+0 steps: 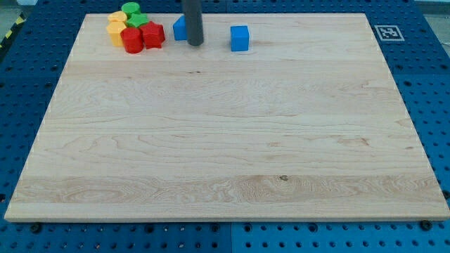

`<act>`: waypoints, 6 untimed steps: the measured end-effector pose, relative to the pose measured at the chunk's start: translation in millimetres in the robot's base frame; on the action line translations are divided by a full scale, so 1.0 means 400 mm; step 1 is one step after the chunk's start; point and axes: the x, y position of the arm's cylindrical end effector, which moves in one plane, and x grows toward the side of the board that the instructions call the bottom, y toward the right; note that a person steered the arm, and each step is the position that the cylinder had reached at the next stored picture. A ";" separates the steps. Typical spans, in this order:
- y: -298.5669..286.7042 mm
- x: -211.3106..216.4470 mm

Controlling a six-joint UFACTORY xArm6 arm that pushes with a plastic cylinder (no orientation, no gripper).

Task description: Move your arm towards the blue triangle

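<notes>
A blue block (180,28), partly hidden behind the rod so its shape is hard to make out, sits near the view's top, left of centre. My tip (195,43) rests on the board right beside it, at its right edge, touching or nearly so. A blue cube (240,38) stands a short way to the tip's right.
A tight cluster lies at the top left: two red blocks (132,40) (152,34), two yellow blocks (117,29) (116,17) and two green blocks (131,9) (138,20). The wooden board (225,140) lies on a blue pegboard; a marker tag (387,31) is at the top right.
</notes>
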 end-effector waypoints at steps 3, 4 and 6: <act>-0.011 -0.204; -0.100 -0.208; -0.173 -0.201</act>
